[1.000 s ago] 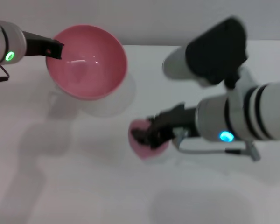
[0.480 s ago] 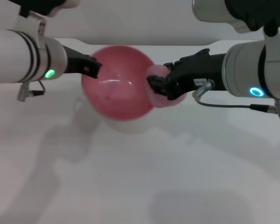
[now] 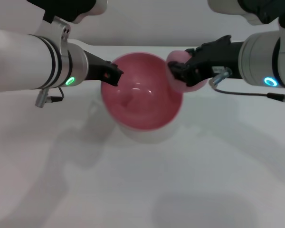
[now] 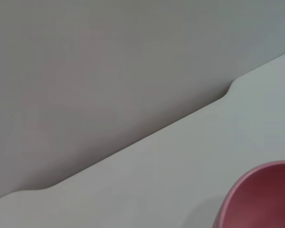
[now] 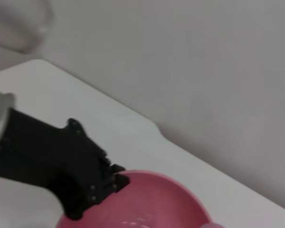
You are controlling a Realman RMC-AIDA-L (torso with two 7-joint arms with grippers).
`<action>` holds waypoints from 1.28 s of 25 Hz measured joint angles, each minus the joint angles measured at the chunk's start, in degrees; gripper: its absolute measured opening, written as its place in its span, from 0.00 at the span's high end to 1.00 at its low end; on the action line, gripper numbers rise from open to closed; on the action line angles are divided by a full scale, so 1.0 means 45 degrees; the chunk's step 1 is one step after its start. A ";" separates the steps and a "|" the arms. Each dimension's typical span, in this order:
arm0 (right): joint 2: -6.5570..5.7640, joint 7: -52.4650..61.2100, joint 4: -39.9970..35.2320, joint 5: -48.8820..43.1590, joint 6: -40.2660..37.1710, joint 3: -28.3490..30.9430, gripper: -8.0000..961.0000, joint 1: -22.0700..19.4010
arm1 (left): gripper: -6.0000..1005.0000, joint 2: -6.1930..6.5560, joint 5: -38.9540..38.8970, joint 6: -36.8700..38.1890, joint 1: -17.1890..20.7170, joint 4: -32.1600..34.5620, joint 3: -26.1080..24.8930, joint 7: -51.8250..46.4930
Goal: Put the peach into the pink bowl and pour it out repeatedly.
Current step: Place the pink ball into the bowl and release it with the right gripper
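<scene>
While the left claw (image 3: pixel 115 76) grips the pink bowl (image 3: pixel 141 92) rim, the right claw (image 3: pixel 179 76) holds the peach (image 3: pixel 190 80) over it.

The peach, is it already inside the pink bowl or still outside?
Outside. The right gripper holds the peach at the pink bowl rim; the bowl, gripped by the left gripper, looks empty.

Both arms reach inward, left tool (image 3: pixel 113 76) clamped nearly shut and right tool (image 3: pixel 176 75) closed around the peach.

Both arms are white cylinders with black bands and black end sections. The left gripper (image 3: pixel 115 75) and right gripper (image 3: pixel 176 76) are black. Each wrist carries a glowing ring light and a grey cable.
</scene>
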 joint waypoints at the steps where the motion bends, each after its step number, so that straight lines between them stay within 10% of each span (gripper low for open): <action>1: 0.0004 0.0007 -0.0049 -0.0147 -0.0115 -0.0030 0.61 -0.0058 | 0.95 0.0000 -0.0061 0.0000 -0.0005 -0.0026 0.0027 -0.0001; 32: 0.0007 -0.0423 -0.0796 -0.0132 -0.1811 -0.0864 0.29 -0.0244 | 0.95 0.0024 -0.1055 0.0599 -0.0020 -0.0071 0.0423 0.0095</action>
